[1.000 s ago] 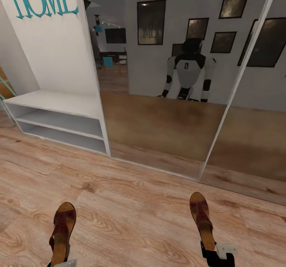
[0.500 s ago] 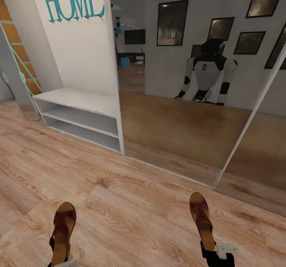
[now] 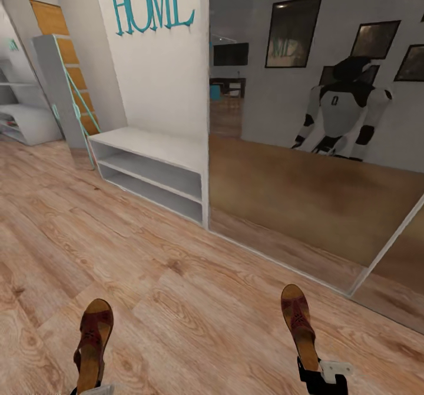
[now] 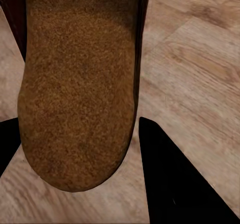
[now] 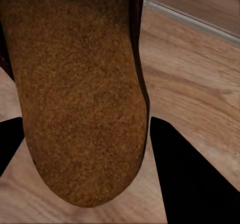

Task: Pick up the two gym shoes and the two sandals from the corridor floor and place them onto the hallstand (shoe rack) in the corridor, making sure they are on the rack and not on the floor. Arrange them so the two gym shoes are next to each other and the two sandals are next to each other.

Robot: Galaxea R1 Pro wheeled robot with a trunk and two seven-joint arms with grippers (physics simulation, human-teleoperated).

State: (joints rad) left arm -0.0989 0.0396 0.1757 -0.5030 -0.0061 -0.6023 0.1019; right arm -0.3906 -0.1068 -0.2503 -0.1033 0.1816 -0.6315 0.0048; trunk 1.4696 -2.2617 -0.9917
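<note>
Brown sandals ride in my grip, left gripper point(image 4: 75, 149) clamped on the left sandal point(image 3: 91, 345), right gripper point(image 5: 82, 149) on the right sandal point(image 3: 299, 324). The hallstand point(image 3: 153, 168) sits ahead-left; I judge a heel-only hold could slip.

Mirrored wall point(image 3: 306, 195), teal HOME lettering point(image 3: 152, 0)

Corridor surroundings, off-task items

Teal "HOME" lettering point(image 3: 152, 0) hung on white wall; large mirror panel point(image 3: 306, 148) beside it reflected dark framed pictures point(image 3: 292, 31); mint-green ladder frame point(image 3: 75, 108) leaned further left.
</note>
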